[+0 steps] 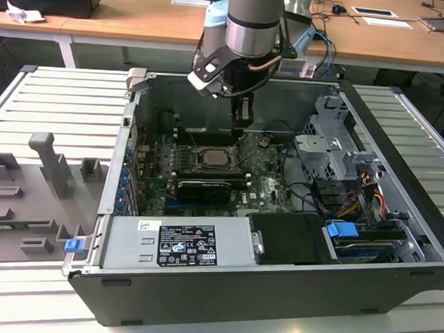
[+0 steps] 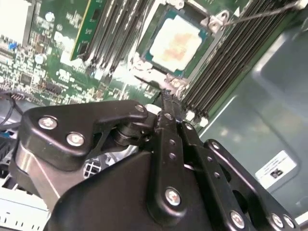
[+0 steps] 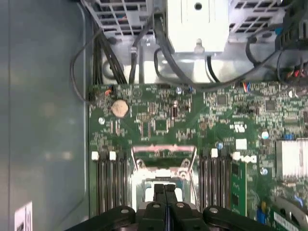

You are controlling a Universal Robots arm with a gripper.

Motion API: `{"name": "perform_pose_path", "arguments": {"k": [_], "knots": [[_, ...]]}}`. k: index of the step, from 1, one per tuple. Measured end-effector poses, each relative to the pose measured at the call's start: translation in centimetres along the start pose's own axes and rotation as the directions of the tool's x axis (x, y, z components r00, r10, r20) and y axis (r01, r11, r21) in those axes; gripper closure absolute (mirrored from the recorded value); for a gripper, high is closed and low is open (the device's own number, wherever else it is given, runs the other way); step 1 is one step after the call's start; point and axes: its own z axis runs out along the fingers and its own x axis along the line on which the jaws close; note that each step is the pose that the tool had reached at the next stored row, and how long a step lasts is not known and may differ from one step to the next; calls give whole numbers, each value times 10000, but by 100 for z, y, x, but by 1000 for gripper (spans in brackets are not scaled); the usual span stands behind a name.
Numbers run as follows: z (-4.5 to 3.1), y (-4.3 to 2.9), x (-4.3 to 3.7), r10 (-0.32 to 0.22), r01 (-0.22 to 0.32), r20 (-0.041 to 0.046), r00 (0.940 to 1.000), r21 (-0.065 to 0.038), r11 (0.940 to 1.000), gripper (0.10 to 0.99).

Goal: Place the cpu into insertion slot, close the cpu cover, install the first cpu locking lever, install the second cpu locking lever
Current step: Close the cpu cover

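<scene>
I see my gripper (image 2: 166, 95) closed with nothing held, hovering just beside the insertion slot (image 2: 144, 53), cpu (image 2: 175, 41) seated inside

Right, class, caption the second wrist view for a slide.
Shut gripper close to the cpu, which sits in the insertion slot.

Your arm (image 1: 252, 20) wore a smooth grey cylindrical shell with a pale blue joint cap (image 1: 214, 15), and a tan cable (image 1: 268, 63) looped beneath it. A black-and-white block (image 1: 202, 76) sat at its wrist. Your gripper (image 2: 166, 96) was matt black, its rounded linkage plates (image 2: 72, 130) studded with bright silver screws (image 2: 173, 196).
</scene>
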Motion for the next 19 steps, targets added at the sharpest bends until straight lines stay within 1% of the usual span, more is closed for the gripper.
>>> {"name": "perform_pose_path", "arguments": {"k": [3, 6, 7, 9, 10, 11, 13, 14, 15, 17, 19], "knots": [[7, 99, 2, -35, 35, 1, 10000, 1, 10000, 980], [12, 135, 3, -343, 343, -9, 9994, 9, 9994, 980], [18, 156, 3, -489, 489, -17, 9988, 11, 9988, 980], [24, 200, 4, -547, 547, -13, 9985, 16, 9985, 980], [29, 263, 6, -555, 555, -12, 9985, 15, 9985, 980], [32, 307, 9, -557, 557, -12, 9984, 16, 9984, 980], [37, 366, 14, -562, 562, -13, 9984, 15, 9984, 980], [43, 436, 20, -571, 571, -14, 9984, 16, 9984, 980], [48, 473, 23, -574, 574, -13, 9984, 15, 9984, 980], [71, 533, 30, -583, 583, -14, 9983, 16, 9983, 980], [110, 554, 37, -587, 587, -14, 9983, 17, 9983, 980]]}}
